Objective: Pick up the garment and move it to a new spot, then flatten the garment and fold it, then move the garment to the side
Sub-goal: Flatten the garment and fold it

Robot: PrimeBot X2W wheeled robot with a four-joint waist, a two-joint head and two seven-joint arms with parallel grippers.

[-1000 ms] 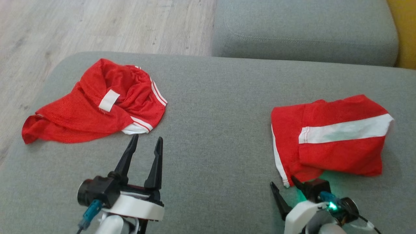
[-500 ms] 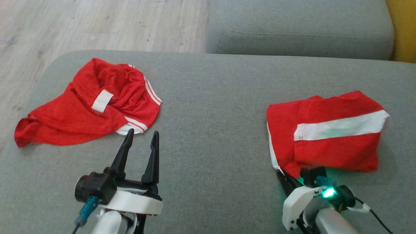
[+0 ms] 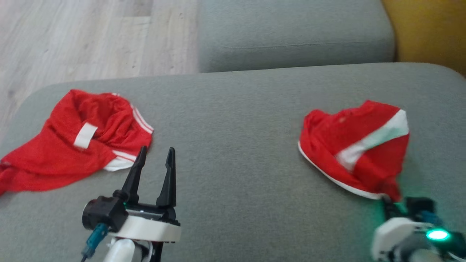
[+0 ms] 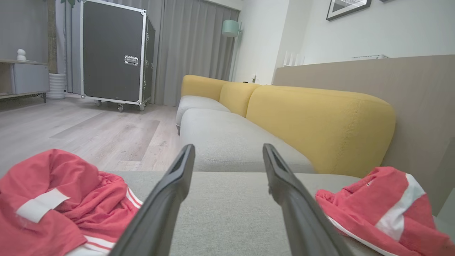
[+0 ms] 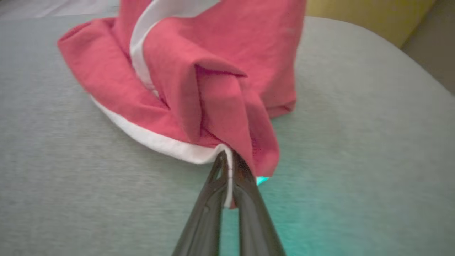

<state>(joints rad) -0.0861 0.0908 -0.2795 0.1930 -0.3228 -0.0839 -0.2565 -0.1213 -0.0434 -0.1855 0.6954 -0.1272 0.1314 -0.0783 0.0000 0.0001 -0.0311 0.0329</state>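
Observation:
A red garment with a white stripe and white hem lies bunched on the right of the grey cushion. Its near corner is pulled up into a peak. My right gripper is shut on that corner. In the right wrist view its fingers pinch the white hem and red cloth of the garment. My left gripper stands open and empty near the front left, its tips just right of a second, crumpled red garment. The left wrist view shows my left gripper between both garments.
Wood floor lies beyond the cushion's left and far edges. Another grey seat cushion sits behind, with a yellow backrest at the far right. A black wheeled case stands across the room.
My right gripper has shut on the striped garment's near corner and pulled it rightward, bunching it out of its flat fold. The head camera has turned right. The left gripper stays open.

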